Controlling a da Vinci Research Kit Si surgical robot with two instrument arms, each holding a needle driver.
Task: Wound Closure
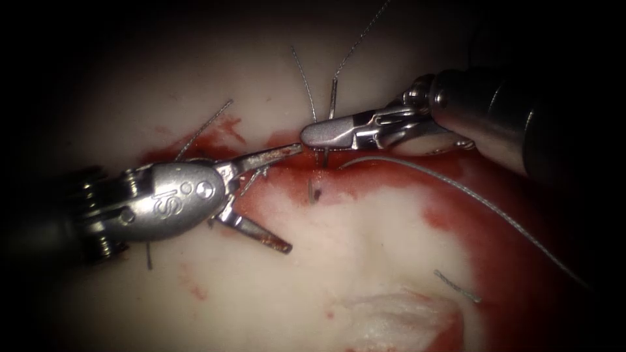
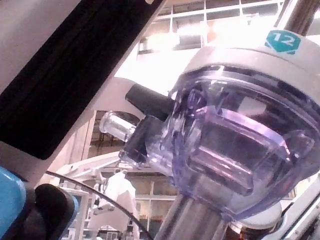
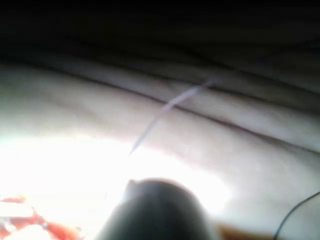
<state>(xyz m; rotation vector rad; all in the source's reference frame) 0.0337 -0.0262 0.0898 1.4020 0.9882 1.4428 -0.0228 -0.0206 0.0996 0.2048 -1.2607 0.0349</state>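
2 tools at the red-stained cut point(image 1: 365, 176) | our left steel driver point(image 1: 270, 195) gapes wide, empty | our right steel driver point(image 1: 319, 135) clamps the needle point(image 1: 312, 98) | needle: held, trailing grey thread | stitches sit left; closure unfinished

Endoscope sits close above the tissue point(image 1: 365, 248), facing down; right wrist cam skims that same tissue point(image 3: 75, 115); left wrist cam faces away.
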